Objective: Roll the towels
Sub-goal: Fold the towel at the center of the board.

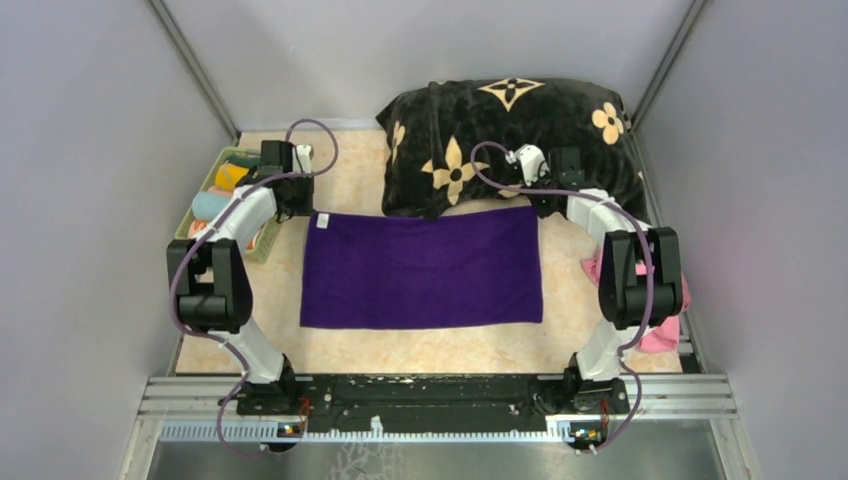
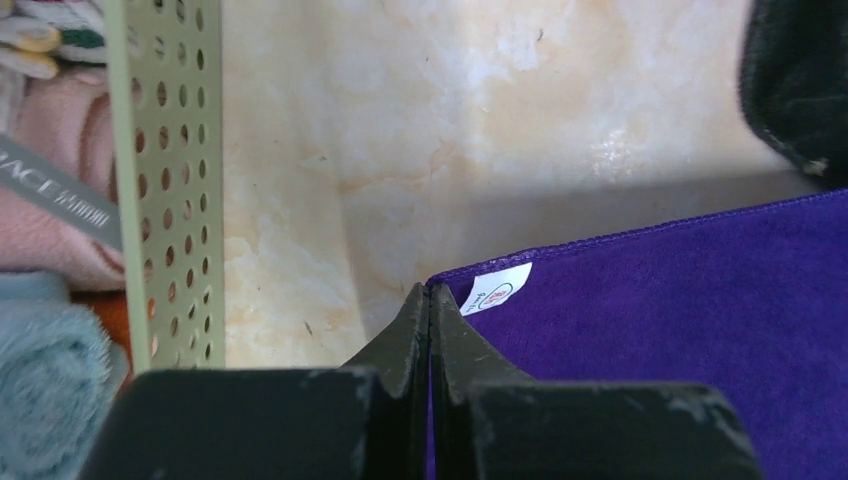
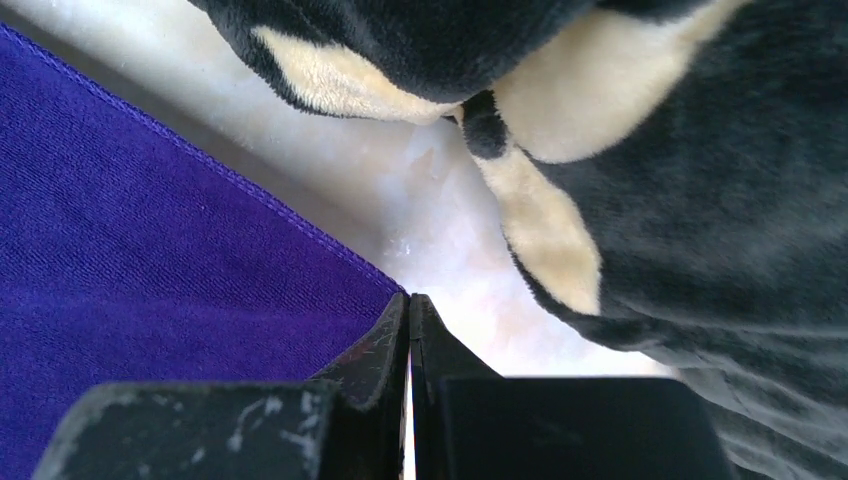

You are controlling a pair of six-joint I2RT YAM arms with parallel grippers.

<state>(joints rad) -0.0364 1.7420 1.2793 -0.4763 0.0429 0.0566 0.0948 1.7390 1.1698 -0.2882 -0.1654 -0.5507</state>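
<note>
- the purple towel (image 1: pixel 422 268) is spread open on the table (image 1: pixel 420 350), in the middle, between the two arms. its far edge is held up by the two grippers just beside the big black cushion (image 1: pixel 510 140).
- the left gripper (image 2: pixel 430 290) is sitting at the far left corner of the towel, next to the little white tag (image 2: pixel 497 287). its fingers are pressed together, and a thin strip of purple is showing between them, so it looks like it is pinching the corner.
- the right gripper (image 3: pixel 409 298) is sitting at the far right corner, with its fingers pressed together too. it looks like it is pinching the cloth there.
- other towels are waiting in the green basket (image 2: pixel 165 180) on the left, and a pink towel (image 1: pixel 660 335) is lying on the right by the arm.
- rolling is not looking started yet, because the towel is still spread open.
- what could go wrong: if one side is letting go, only one corner is going to stay up and the roll is going to come out crooked.
- the right gripper is working very close to the cushion, so it could be grabbing or dragging the fluffy cushion along.
- the left gripper is working near the basket wall and could be bumping it.
- a small pinch on a soft corner could be slipping out while pulling.
</note>
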